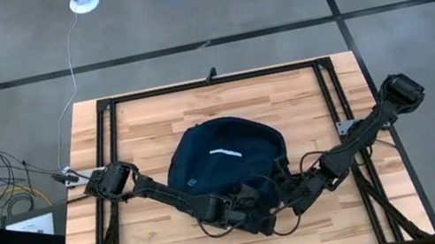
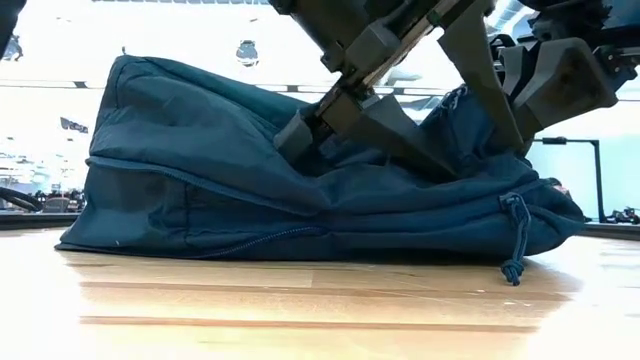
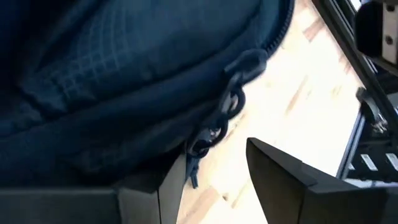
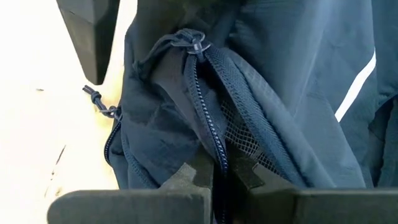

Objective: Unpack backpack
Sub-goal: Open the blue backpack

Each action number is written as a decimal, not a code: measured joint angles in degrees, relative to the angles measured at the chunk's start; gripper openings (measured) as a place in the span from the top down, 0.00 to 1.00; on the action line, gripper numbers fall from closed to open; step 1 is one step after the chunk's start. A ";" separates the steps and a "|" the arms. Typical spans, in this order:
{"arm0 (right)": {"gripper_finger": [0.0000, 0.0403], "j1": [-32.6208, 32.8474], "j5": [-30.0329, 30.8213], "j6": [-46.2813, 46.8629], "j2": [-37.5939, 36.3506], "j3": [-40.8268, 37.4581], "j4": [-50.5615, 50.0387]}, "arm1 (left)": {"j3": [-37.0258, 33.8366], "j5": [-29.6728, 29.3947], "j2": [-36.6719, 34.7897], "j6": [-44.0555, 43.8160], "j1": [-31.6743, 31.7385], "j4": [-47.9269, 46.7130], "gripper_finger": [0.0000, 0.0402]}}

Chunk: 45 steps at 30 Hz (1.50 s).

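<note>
Your backpack (image 1: 222,159) lies mid-table, both arms at its near edge. Right gripper (image 4: 214,177) pinches the zipper track (image 4: 208,130), likely to open it; left gripper (image 3: 214,180) stands parted beside a zipper pull (image 3: 221,118), gripping nothing

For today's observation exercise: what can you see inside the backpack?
Nothing of its contents. The backpack lies on the wooden table; in the right wrist view, only mesh lining shows beside the zipper. Fabric covers everything else inside.

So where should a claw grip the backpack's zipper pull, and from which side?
Grip the pull cord hanging off the backpack's edge, from the open side: it dangles free over wood between the left claw's open fingers. The right claw pinches the zipper seam.
</note>
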 joint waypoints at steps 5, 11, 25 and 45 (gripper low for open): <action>1.00 -0.33 -0.01 0.08 0.00 0.01 0.01 | 0.93 -1.22 0.00 1.17 0.32 -0.17 0.69; 1.00 -0.30 -0.02 0.07 0.00 0.01 0.00 | 1.94 2.36 -0.12 7.19 0.25 -0.53 0.97; 1.00 -0.19 -0.21 0.98 -0.07 0.15 -3.30 | 6.60 6.84 -8.04 12.35 -2.44 -12.46 1.00; 1.00 10.43 0.64 13.30 -12.57 0.04 -18.43 | 6.60 7.81 -12.72 10.00 -7.12 -34.73 1.00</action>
